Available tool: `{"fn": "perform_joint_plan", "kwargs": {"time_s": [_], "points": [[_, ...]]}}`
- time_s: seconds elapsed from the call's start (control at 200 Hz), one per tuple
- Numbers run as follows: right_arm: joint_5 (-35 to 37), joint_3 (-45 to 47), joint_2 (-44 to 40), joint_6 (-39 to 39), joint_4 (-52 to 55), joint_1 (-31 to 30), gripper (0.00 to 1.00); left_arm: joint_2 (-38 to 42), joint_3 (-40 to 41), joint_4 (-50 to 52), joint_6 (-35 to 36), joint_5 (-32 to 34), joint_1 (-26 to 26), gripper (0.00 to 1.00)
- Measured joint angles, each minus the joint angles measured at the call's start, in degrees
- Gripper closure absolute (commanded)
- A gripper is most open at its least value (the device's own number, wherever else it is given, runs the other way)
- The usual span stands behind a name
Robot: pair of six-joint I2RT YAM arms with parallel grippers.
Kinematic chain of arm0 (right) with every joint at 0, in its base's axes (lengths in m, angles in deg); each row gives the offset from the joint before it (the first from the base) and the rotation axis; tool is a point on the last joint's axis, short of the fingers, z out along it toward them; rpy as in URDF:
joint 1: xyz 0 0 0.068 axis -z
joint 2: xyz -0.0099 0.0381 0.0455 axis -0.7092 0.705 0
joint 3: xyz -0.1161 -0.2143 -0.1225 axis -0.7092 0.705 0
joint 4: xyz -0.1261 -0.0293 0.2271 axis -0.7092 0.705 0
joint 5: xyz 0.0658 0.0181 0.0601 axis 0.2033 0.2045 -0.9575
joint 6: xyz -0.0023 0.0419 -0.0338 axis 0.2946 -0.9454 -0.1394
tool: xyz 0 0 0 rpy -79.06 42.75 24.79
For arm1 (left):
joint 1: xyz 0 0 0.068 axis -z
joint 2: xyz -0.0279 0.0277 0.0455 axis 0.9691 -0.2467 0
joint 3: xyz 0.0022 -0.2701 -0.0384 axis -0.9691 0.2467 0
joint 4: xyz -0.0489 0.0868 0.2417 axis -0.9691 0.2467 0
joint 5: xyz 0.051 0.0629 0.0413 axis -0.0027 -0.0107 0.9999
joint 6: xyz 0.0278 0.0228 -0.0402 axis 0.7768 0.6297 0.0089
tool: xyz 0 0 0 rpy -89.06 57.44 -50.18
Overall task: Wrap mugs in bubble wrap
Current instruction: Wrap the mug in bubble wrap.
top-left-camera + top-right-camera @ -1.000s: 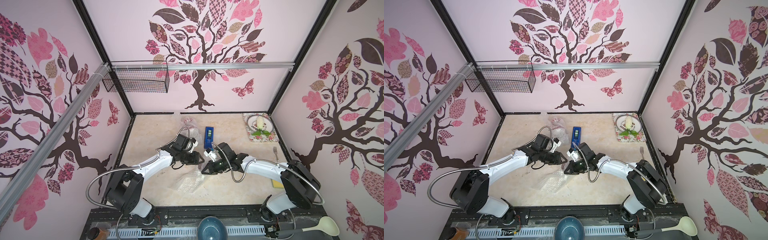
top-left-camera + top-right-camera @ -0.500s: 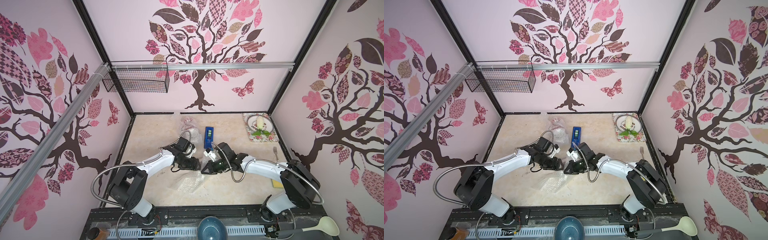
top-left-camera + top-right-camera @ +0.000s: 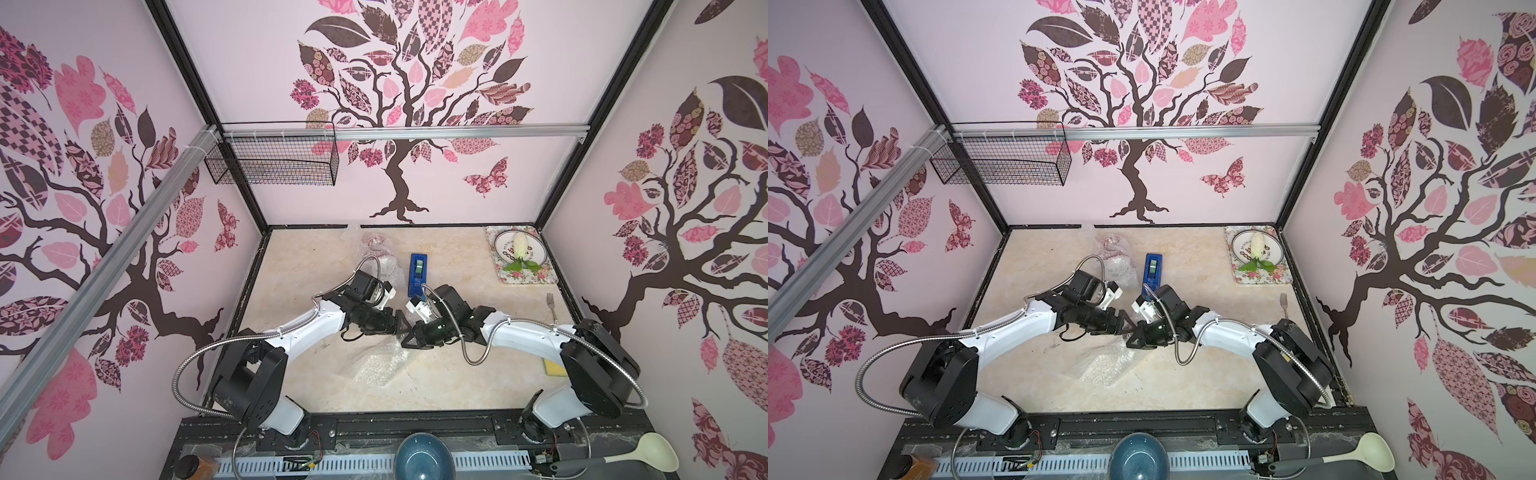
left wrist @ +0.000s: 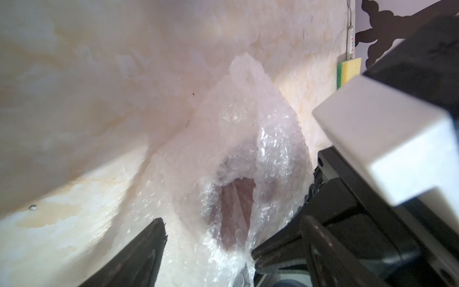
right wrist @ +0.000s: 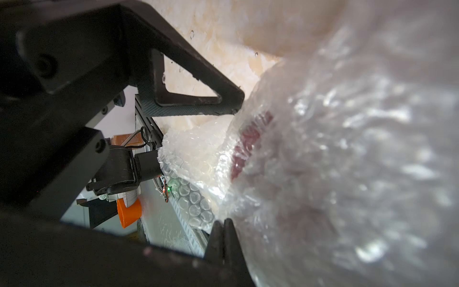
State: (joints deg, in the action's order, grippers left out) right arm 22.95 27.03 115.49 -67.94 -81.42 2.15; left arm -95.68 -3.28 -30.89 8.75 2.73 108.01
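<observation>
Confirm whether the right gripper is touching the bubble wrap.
Touching. Right wrist view shows the right gripper shut, its tips pinching the bubble wrap.

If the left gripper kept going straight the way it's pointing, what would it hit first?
Most likely the bubble wrap bundled around a reddish mug, right ahead of the open left gripper; depth is unclear.

Robot lab cell: decal walls (image 3: pixel 415 183), black frame (image 3: pixel 587 137), marble tabletop (image 3: pixel 457 257).

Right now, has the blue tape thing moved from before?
No. The blue tape dispenser sits in the same spot, equally far from the floral tray as before.
</observation>
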Motion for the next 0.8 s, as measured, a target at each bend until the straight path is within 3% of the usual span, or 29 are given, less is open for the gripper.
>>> {"fn": "perform_joint_plan", "kwargs": {"time_s": [0.46,0.505,0.56,0.675,0.8], "points": [[-0.07,0.00,0.00,0.00,1.51,-0.42,1.00,-6.80,-0.04,1.20,1.09,4.15,2.21,0.12],[-0.07,0.02,-0.02,-0.04,1.73,-0.39,0.94,-7.23,-0.04,1.18,1.09,4.42,2.38,0.12],[0.00,0.02,-0.02,-0.42,1.88,-0.39,0.77,-7.74,-0.04,1.11,1.11,4.57,2.40,0.13],[-1.36,-0.42,-0.76,-1.07,2.71,-0.52,0.54,-8.22,0.00,0.72,1.27,5.25,2.45,0.13],[0.42,-1.99,-3.04,-1.84,5.25,-1.09,0.37,-8.81,0.00,0.11,1.31,5.35,3.19,0.14]]}}
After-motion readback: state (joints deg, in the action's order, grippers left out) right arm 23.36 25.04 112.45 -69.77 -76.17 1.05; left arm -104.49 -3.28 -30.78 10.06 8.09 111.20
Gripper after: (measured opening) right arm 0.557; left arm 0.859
